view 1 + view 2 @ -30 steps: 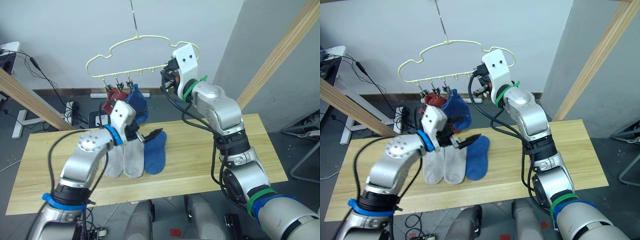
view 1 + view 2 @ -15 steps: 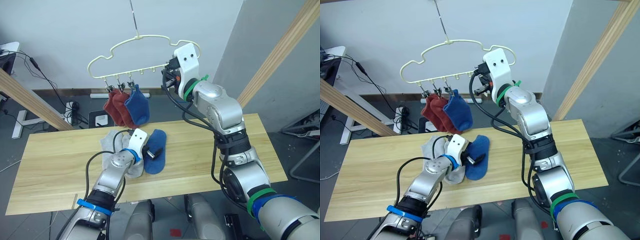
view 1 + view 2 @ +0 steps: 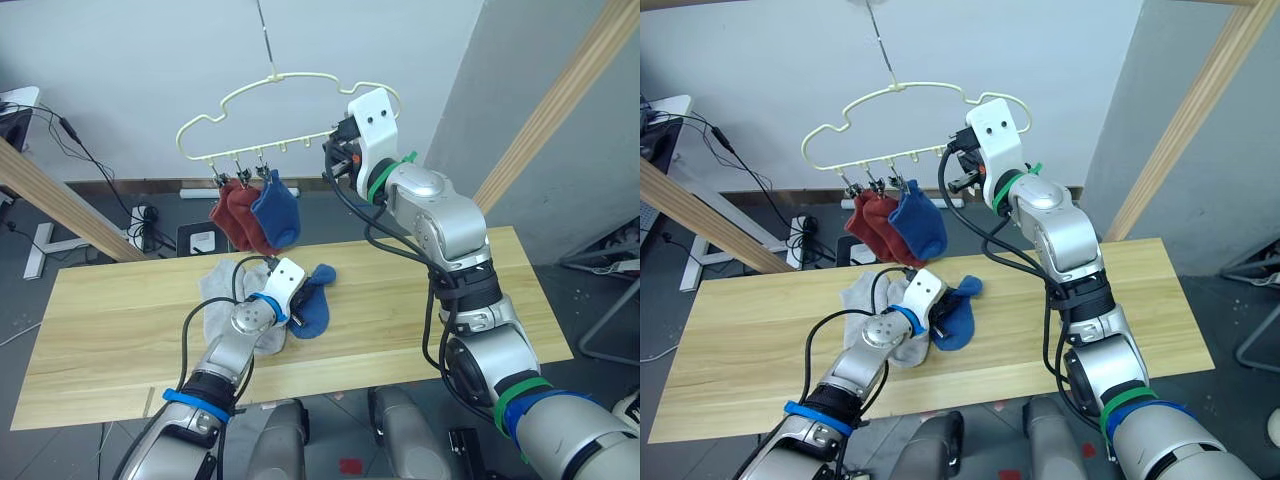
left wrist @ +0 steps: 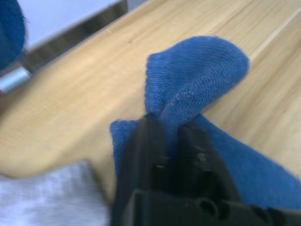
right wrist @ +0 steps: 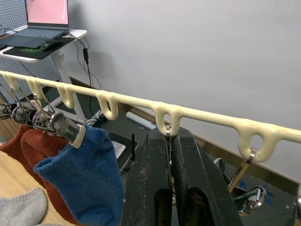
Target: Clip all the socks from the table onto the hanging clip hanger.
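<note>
In the head views, the left pincer (image 3: pixel 300 295) is seen pressed together on a fold of the blue sock (image 3: pixel 312 300), which lies near the middle of the desk (image 3: pixel 420 310), closer to its rear edge than its front, with two grey socks (image 3: pixel 232 308) touching it on the robot's left. Two brick red socks (image 3: pixel 232 208) and another blue sock (image 3: pixel 275 212) are already clipped to the clip hanger (image 3: pixel 290 110), above the rear edge. The right pincer (image 3: pixel 965 165) is held up at the hanger's row of clips. No containers are present; the hanger is the only holder, carrying three socks. In the left wrist view, a thick fold of knit is pinched between the fingers (image 4: pixel 193 155), but the sock could still slip out when lifted, or a grey sock be dragged along. In the right wrist view, the right pincer is seen closed on the wire of a clip (image 5: pixel 168 136) under the hanger bar; if the hanging frame swings, the clip could be lost or the hung socks shaken loose.
</note>
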You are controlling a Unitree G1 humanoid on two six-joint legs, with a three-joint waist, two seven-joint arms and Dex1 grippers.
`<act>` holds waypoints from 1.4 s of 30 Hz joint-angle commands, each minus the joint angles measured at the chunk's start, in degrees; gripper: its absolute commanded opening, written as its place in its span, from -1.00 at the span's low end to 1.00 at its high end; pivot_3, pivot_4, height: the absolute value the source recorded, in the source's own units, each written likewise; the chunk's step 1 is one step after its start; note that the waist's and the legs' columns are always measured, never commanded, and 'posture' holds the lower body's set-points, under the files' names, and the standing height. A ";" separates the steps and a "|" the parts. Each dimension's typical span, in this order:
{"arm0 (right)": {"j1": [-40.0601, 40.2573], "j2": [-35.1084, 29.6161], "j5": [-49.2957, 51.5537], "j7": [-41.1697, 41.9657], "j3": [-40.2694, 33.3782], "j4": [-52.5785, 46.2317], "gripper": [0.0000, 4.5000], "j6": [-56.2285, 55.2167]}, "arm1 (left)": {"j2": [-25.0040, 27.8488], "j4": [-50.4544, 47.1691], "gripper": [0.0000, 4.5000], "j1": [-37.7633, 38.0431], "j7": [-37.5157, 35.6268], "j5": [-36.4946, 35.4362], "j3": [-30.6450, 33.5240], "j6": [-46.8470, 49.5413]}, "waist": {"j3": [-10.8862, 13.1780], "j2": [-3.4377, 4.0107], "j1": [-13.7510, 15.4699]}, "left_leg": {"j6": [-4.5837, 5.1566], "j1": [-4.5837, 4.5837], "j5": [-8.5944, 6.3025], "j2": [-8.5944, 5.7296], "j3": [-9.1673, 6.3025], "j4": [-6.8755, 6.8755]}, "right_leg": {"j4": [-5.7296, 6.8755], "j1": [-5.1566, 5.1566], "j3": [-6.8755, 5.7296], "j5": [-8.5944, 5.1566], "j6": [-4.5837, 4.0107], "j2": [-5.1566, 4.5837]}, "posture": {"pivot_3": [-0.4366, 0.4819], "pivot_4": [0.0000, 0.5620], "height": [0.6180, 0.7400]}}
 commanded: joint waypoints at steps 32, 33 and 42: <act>-0.31 0.85 3.94 -0.27 -1.60 -4.85 -1.00 2.71 | -1.82 -2.56 -0.98 -10.22 8.90 3.53 3.73 -25.07 | 0.00 0.00 0.07 | 0.02 -0.28 -0.02 -0.05 0.28 0.00 | -0.04 -0.36 -0.05 0.00 0.00 -0.08 | -0.24 0.08 1.00; -0.31 0.86 3.96 -0.28 -1.60 -4.87 -1.00 2.75 | -2.04 -2.42 -0.98 -10.31 8.82 3.37 3.87 -24.87 | 0.00 0.00 0.05 | 0.02 -0.28 -0.02 -0.05 0.27 -0.01 | -0.04 -0.37 -0.05 0.00 0.00 -0.08 | -0.24 0.08 1.00; -0.09 1.02 4.03 -0.34 -1.48 -5.33 -1.00 3.07 | -2.97 -2.15 -0.98 -10.16 5.65 2.23 3.89 -22.97 | 0.00 0.00 0.05 | 0.02 -0.29 -0.02 -0.05 0.28 -0.01 | -0.04 -0.37 -0.05 0.00 0.00 -0.06 | -0.24 0.07 1.00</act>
